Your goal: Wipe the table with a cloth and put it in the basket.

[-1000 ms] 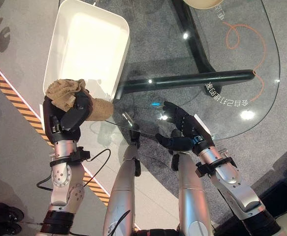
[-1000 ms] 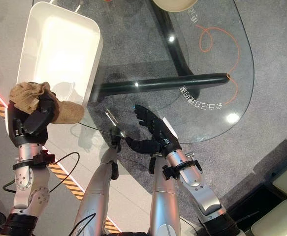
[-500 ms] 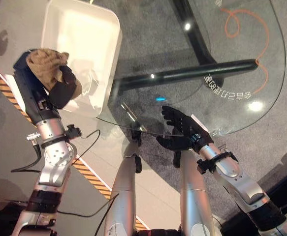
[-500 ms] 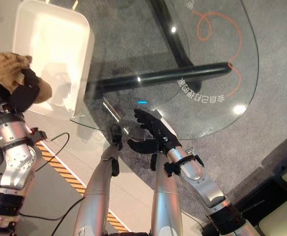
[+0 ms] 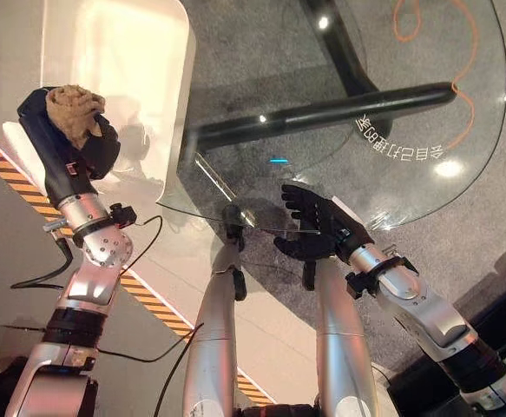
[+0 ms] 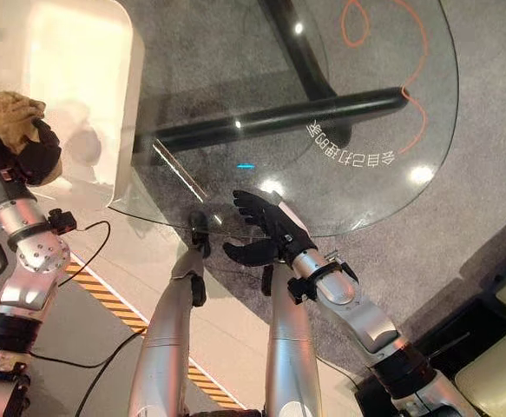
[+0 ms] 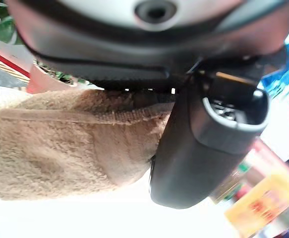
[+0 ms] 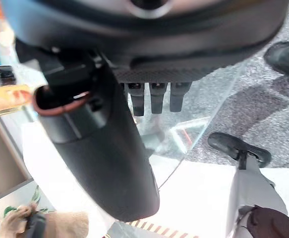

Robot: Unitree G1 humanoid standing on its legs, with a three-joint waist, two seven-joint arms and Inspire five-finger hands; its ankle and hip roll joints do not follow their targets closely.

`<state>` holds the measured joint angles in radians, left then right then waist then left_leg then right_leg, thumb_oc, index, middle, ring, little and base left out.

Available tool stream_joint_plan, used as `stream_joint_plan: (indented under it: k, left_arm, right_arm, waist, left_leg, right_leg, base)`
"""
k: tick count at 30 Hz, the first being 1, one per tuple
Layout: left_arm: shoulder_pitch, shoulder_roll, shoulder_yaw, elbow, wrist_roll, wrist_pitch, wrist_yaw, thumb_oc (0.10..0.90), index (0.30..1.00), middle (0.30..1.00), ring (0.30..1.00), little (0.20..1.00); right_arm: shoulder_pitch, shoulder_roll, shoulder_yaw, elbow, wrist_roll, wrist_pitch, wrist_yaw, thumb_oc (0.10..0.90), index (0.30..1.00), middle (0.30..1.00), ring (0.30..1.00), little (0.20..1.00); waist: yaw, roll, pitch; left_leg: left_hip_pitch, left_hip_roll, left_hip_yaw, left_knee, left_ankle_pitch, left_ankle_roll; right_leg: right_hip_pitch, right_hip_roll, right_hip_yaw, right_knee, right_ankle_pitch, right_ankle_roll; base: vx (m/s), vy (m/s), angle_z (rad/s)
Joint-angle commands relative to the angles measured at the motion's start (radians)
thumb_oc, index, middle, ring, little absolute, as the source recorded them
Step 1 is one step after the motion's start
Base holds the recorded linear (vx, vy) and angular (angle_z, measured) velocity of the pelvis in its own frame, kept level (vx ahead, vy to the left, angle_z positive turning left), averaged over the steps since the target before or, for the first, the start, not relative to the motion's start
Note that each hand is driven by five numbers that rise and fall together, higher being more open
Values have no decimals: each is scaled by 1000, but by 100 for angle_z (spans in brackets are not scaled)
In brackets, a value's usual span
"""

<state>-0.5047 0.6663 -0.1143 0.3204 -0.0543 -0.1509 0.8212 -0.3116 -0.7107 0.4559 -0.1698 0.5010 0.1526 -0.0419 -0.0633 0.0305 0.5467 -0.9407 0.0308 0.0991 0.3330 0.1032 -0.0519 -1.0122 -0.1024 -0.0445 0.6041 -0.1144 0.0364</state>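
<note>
Glass tabletop (image 5: 426, 113), rounded outline, transparent; floor visible through it. Beneath the glass, a black tubular frame bar (image 5: 322, 113) runs across, joined by a second black bar (image 5: 335, 48) leading away from it. Orange curved line (image 5: 465, 78) and white lettering (image 5: 400, 148) are printed on the glass above the frame bar. Bright ceiling-light reflections (image 5: 449, 168) sit on the glass near the lettering. Floor under the table is grey carpet (image 5: 261, 61). Beside the carpet, a pale smooth floor (image 5: 1, 269) carries a diagonal orange-and-black hazard stripe (image 5: 161, 311). A pale cushioned seat (image 6: 496, 382) stands well apart from the table.
</note>
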Motion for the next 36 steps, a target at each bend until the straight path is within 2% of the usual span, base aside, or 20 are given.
stream_joint_plan:
  k: [1,9,21,24,25,26,27,28,29,31,32,33,35,36]
  left_arm:
    - [-37,112,73,-40,50,-64,109,100,300,300,300,200]
    - [-159,113,27,90,5,-99,63,100,300,300,300,200]
    - [-290,120,-34,248,-114,-114,10,100,300,300,300,200]
    - [-319,123,-49,271,-137,-100,-15,100,300,300,300,200]
    - [-344,127,-52,278,-139,-91,-27,300,472,472,472,400]
    - [-338,124,-59,283,-140,-88,-34,375,535,535,535,475]
    - [-342,124,-62,287,-142,-84,-38,443,594,594,594,543]
    - [-348,124,-65,293,-142,-76,-49,729,839,839,839,829]
    - [-352,122,-68,295,-140,-71,-53,800,900,900,900,900]
    - [-364,124,-76,306,-149,-63,-65,800,900,900,900,900]
    - [-382,128,-78,310,-149,-61,-70,800,900,900,900,900]
    - [-374,126,-83,314,-146,-55,-71,800,900,900,900,900]
    - [-377,127,-87,319,-145,-51,-70,800,900,900,900,900]
    - [-392,131,-84,320,-146,-48,-73,800,900,900,900,900]
  right_arm:
    - [-12,-5,33,-72,68,-46,23,800,900,900,900,900]
    - [-92,-11,49,-27,107,-47,17,800,900,900,900,900]
    - [-164,-18,58,26,141,-60,23,800,900,900,900,900]
    - [-177,-13,61,31,150,-63,18,800,900,900,900,900]
    - [-194,-13,54,32,152,-66,23,800,900,900,900,900]
    - [-184,-9,60,33,152,-65,24,800,900,900,900,900]
    - [-186,-7,61,32,150,-64,25,800,900,900,900,900]
    - [-188,-3,61,31,148,-61,26,800,900,900,900,900]
    - [-189,0,59,31,146,-59,26,800,900,900,900,900]
    - [-196,1,61,35,152,-59,20,800,900,900,900,900]
    - [-208,-1,56,36,153,-62,20,800,900,900,900,900]
    - [-199,3,61,38,155,-60,20,800,900,900,900,900]
    - [-201,4,60,39,155,-58,20,800,900,900,900,900]
    - [-212,4,52,37,155,-55,20,800,900,900,900,900]
  waist:
    - [-14,-26,-27]
    - [-20,-53,-27]
    - [-29,-79,-27]
    - [-31,-83,-27]
    - [-35,-86,-27]
    - [-33,-85,-27]
    - [-33,-85,-27]
    - [-34,-86,-27]
    - [-34,-86,-27]
    - [-34,-87,-27]
    - [-37,-89,-27]
    - [-34,-88,-27]
    - [-34,-88,-27]
    - [-37,-89,-27]
  left_leg:
    - [-32,-54,59,152,-162,21]
    - [-91,-55,56,145,-141,12]
    - [-140,-57,40,161,-147,1]
    - [-144,-58,39,162,-147,1]
    - [-174,-62,49,151,-114,8]
    - [-150,-61,37,160,-143,1]
    - [-152,-61,37,162,-143,1]
    - [-151,-62,36,161,-143,0]
    - [-150,-62,36,160,-143,1]
    - [-148,-63,35,160,-143,1]
    - [-175,-64,46,152,-114,8]
    - [-149,-65,33,160,-143,2]
    - [-151,-65,33,163,-144,1]
    - [-178,-66,44,155,-115,8]
  right_leg:
    - [17,67,-19,-191,100,21]
    - [-36,76,-23,-194,122,28]
    - [-73,88,-25,-187,127,33]
    - [-77,90,-27,-183,129,34]
    - [-105,87,-31,-198,160,28]
    - [-81,92,-27,-186,133,34]
    - [-82,92,-27,-185,133,34]
    - [-81,92,-27,-186,133,34]
    - [-80,92,-27,-188,134,34]
    - [-77,93,-27,-187,133,35]
    - [-102,89,-33,-199,161,29]
    - [-78,93,-29,-188,134,34]
    - [-80,92,-30,-187,135,34]
    - [-105,87,-35,-198,163,28]
  base:
    - [0,0,0]
    - [-10,2,-1]
    - [-9,0,-2]
    - [-20,-5,0]
    - [0,0,0]
    - [0,0,0]
    - [36,-7,-1]
    - [0,0,0]
    - [0,0,0]
    - [-25,-16,2]
    - [-3,-34,1]
    - [0,0,0]
    - [-1,-32,1]
    - [-48,-50,1]
